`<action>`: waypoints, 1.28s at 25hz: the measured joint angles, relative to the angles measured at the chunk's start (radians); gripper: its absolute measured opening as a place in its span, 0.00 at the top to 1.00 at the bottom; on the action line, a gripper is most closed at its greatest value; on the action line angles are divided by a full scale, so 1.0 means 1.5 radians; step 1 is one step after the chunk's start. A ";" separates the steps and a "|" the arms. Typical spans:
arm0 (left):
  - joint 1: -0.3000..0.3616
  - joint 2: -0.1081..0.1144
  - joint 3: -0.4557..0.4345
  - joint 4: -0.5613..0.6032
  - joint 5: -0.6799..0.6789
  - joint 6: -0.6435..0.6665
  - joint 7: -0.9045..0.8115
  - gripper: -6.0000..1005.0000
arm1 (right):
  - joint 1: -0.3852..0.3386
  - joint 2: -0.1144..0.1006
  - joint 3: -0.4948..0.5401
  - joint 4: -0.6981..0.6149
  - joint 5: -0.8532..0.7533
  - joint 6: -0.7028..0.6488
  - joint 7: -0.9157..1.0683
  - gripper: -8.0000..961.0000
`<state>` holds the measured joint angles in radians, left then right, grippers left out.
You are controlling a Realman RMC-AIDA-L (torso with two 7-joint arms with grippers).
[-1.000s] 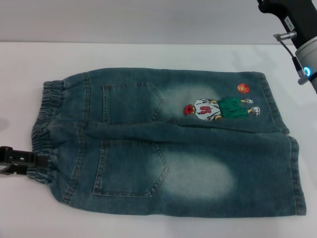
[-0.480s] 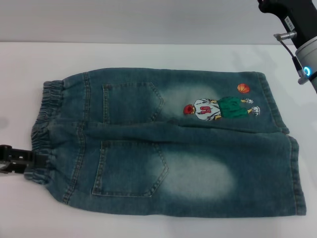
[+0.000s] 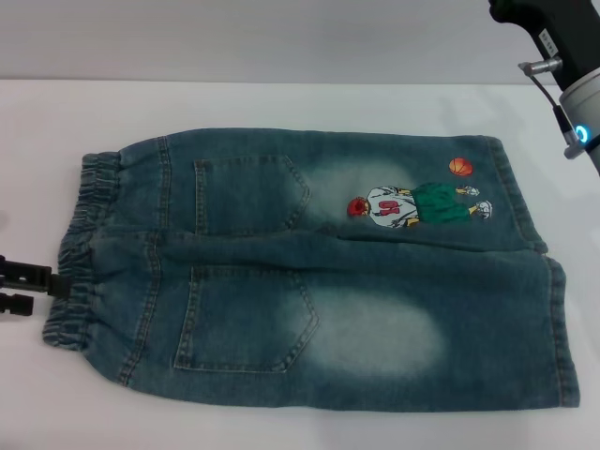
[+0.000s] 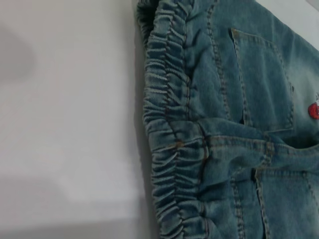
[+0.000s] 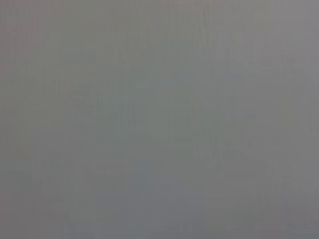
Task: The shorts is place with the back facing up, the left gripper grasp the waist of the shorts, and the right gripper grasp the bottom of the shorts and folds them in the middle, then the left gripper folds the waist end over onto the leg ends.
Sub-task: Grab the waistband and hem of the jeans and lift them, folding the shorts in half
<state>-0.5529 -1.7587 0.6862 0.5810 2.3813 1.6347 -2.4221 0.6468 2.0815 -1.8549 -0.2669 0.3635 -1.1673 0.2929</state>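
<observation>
Denim, blue and faded, fills the middle of the head view: the shorts (image 3: pixel 309 272) lie flat on the white table (image 3: pixel 281 103), back side up, with both back pockets showing. The waist (image 3: pixel 80 253) is the gathered end at 9 o'clock, and the leg ends (image 3: pixel 553 309) are the wide straight end at 3 o'clock. The cartoon player (image 3: pixel 412 204) is sewn on the far leg, toward 2 o'clock from the centre of the shorts, and the orange ball (image 3: pixel 433 166) sits just beside him, closer to the hem.

My left gripper (image 3: pixel 39 289) is low over the table at 9 o'clock, at the very edge of the view. Its two black fingers (image 3: pixel 28 275) stand apart, so it is open and holds nothing. The farther finger reaches the crinkled edge of the waist and seems to touch it; the nearer one is just beside the cloth, not on it. My left wrist camera looks along the waist (image 4: pixel 167 124): the ruched band runs across the picture, with bare table on one side and a pocket on the other. My own fingers do not show there.

My right gripper (image 3: pixel 583 117) is up at 1 o'clock, above the far corner of the table, apart from the shorts, its blue light on. Only the wrist part shows, so I cannot tell if it is open or closed. My right wrist camera gives only plain grey.
</observation>
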 joint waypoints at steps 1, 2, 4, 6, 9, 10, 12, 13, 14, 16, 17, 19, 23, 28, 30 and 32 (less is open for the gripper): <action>-0.001 0.000 0.001 0.000 0.000 -0.001 -0.002 0.16 | -0.001 0.000 0.001 0.000 0.000 0.000 0.000 0.35; -0.003 0.000 0.001 -0.001 0.000 -0.002 -0.004 0.16 | -0.002 0.000 0.002 0.000 0.000 0.000 0.000 0.35; -0.005 -0.002 0.001 -0.001 0.004 -0.006 -0.008 0.16 | -0.005 0.000 0.006 0.000 0.000 0.000 0.000 0.35; -0.007 -0.004 0.002 -0.001 0.011 -0.012 -0.011 0.16 | -0.006 0.000 0.007 0.000 0.000 -0.001 0.000 0.35; -0.010 -0.005 0.002 -0.004 0.021 -0.020 -0.017 0.16 | -0.006 0.000 0.007 0.000 0.000 -0.001 0.000 0.35; -0.010 -0.005 0.003 -0.005 0.022 -0.021 -0.018 0.16 | -0.006 0.000 0.007 0.000 0.000 -0.001 0.000 0.35; -0.011 -0.006 0.003 -0.005 0.024 -0.027 -0.020 0.16 | -0.007 0.000 0.007 0.000 0.000 -0.001 0.000 0.35; -0.011 -0.007 0.003 -0.006 0.024 -0.029 -0.021 0.16 | -0.007 0.000 0.007 0.000 0.000 -0.001 0.000 0.35; -0.011 -0.007 0.003 -0.006 0.025 -0.031 -0.022 0.16 | -0.007 0.000 0.007 0.000 0.000 -0.001 0.000 0.35; -0.011 -0.008 0.004 -0.007 0.030 -0.034 -0.024 0.16 | -0.007 0.000 0.007 0.000 0.000 -0.001 0.000 0.35; -0.011 -0.008 0.004 -0.007 0.033 -0.036 -0.025 0.16 | -0.007 0.000 0.007 0.000 0.000 -0.001 0.000 0.35; -0.011 -0.009 0.004 -0.007 0.038 -0.037 -0.026 0.16 | -0.007 0.000 0.008 0.000 0.000 -0.001 0.000 0.35; -0.010 -0.012 0.004 -0.007 0.041 -0.040 -0.027 0.16 | -0.006 -0.001 0.008 0.000 0.000 0.000 0.000 0.35; -0.011 -0.017 0.004 -0.007 0.041 -0.037 -0.027 0.16 | -0.004 -0.001 0.008 0.001 0.000 0.003 0.000 0.35; -0.012 -0.019 0.004 -0.007 0.041 -0.037 -0.026 0.16 | -0.004 -0.001 0.008 0.001 0.000 0.003 0.000 0.35; -0.012 -0.019 0.004 -0.007 0.041 -0.038 -0.026 0.16 | -0.003 -0.001 0.008 0.001 0.000 0.003 0.000 0.35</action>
<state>-0.5715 -1.7875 0.6919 0.5706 2.4434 1.5781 -2.4606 0.6421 2.0799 -1.8422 -0.2654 0.3635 -1.1621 0.2929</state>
